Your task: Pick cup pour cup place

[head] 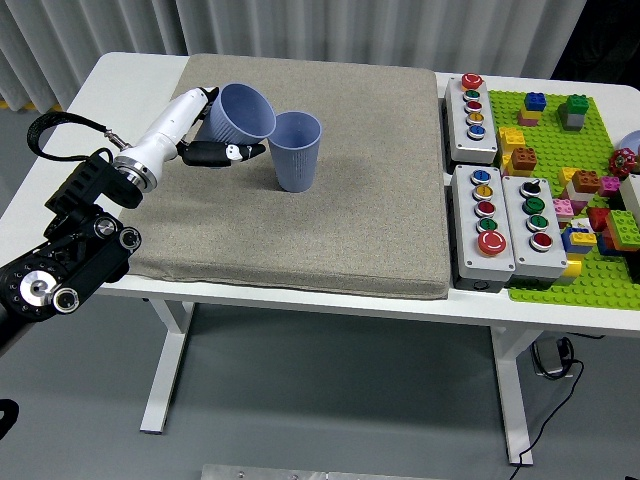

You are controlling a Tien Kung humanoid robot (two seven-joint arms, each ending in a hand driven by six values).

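Upper left of frame, above the grey mat (pixel 330 210): left hand (pixel 200 135) clamped around tilted blue cup (pixel 243 111), mouth tipped toward upright second cup (pixel 297 150) just right. Arm angles up from lower left.

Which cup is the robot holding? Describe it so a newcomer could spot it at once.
On the grey mat covering the white table, one blue ribbed cup sits near the far left, and another is held above the mat. The held cup is in the left hand, tilted toward the upright cup standing right of it.
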